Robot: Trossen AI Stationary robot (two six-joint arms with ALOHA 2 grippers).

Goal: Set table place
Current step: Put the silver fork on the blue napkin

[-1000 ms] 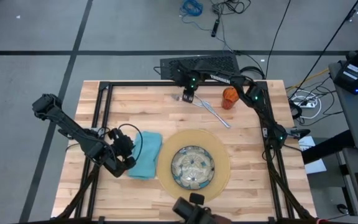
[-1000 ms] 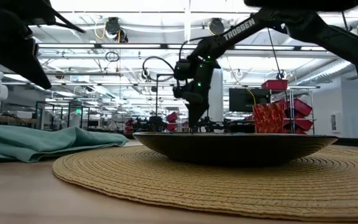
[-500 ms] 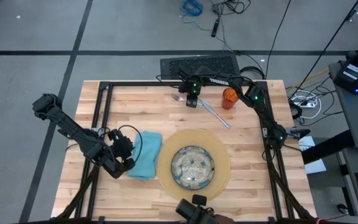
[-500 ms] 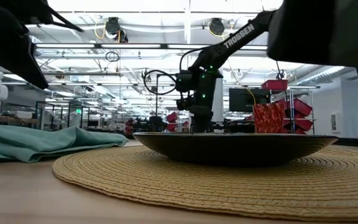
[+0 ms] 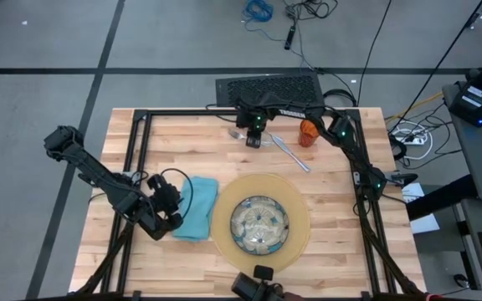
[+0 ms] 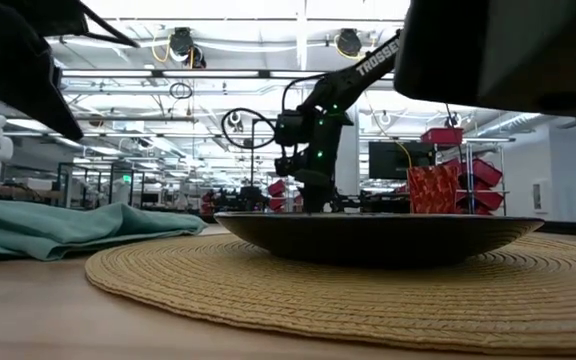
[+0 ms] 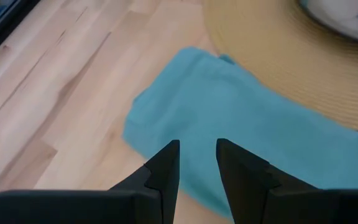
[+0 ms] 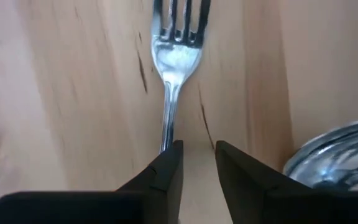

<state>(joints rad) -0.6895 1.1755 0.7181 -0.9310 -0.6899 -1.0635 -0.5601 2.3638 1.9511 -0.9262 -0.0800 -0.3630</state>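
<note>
Hiding fork [image 8: 169,81] handle: right hand [image 8: 194,163]

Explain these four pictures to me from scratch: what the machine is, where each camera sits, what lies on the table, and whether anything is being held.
This is a robot with two dark jointed arms, each ending in a two-fingered pincer. One camera looks straight down on the wooden table, one sits at tabletop level, and one rides on each wrist. On the table lie a round woven mat with a patterned plate on it, a teal napkin beside the mat, and at the far edge a fork, more cutlery and an orange cup. The left pincer hangs over the napkin, fingers slightly apart, holding nothing. The right pincer is down at the fork, its left finger over the handle; the fork is not gripped yet.
</note>
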